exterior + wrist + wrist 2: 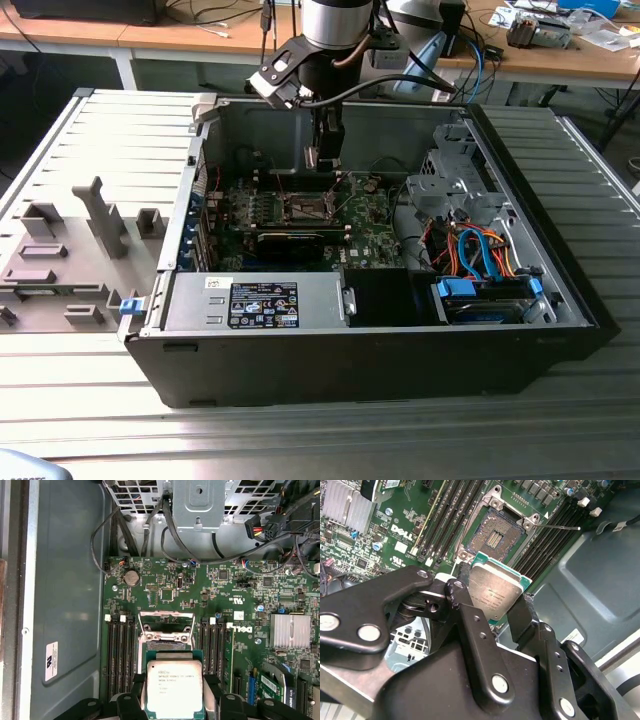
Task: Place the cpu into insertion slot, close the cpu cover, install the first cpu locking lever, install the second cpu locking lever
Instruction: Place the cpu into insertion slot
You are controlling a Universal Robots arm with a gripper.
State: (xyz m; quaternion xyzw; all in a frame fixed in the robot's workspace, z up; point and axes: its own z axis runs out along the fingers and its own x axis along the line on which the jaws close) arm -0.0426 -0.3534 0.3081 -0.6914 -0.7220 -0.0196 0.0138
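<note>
In second wrist view, fingers [462, 602] clamping cpu [496, 592] by two opposite edges, silver face showing, cpu tilting. Cpu hanging near open slot [495, 535], apart from it, over green board [407, 510]. Judging: cpu light, stiff, thin, slick at edges, underside fragile. Best hold looking like bare edges, never underside.

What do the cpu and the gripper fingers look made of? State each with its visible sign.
The cpu: brushed metal lid, pale silver with a dull sheen, on a green board edge, likely laminate. The fingers of the gripper clamping it: black, smooth, faintly glossy, with silver fasteners; painted metal or plastic, can't tell.
</note>
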